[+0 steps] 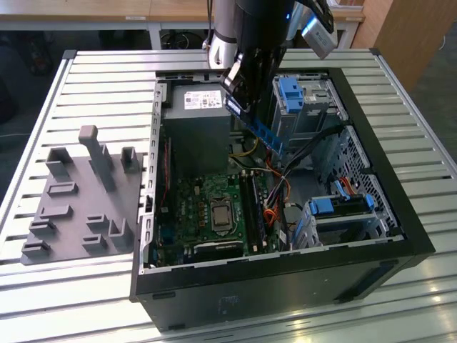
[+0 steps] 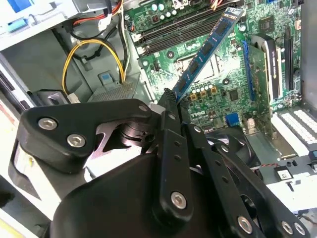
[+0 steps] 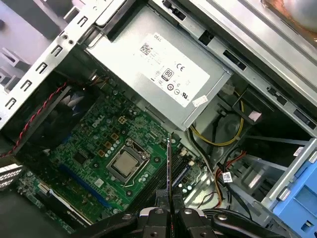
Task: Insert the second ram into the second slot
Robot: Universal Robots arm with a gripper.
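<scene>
Here, in the exterior view, we pass the grey fixture (image 1: 78, 193), then the gripper (image 1: 239, 96), clamped on one end of the second ram (image 1: 263, 132). The stick slants toward four o'clock, above the memory slots (image 1: 252, 201) at six, probably for lining up.

Count: mostly singles, one pair.
There was 1 gripper (image 1: 237, 91), clamped on 1 blue ram stick (image 1: 261, 133). Around it sat 1 open PC case (image 1: 285, 286), which held 1 motherboard (image 1: 193, 214) below the gripper, 1 CPU socket (image 1: 221, 212), 1 grey power supply (image 1: 196, 128) just beside the gripper, and 1 yellow cable loop (image 2: 94, 54). There were 2 light-blue drive-bay clips: first clip (image 1: 293, 93) just beside the gripper, second clip (image 1: 332, 206) further off. 1 grey fixture plate (image 1: 78, 207) lay outside the case, well apart from the gripper. The memory slots (image 2: 173, 32) were too crowded to count.
</scene>
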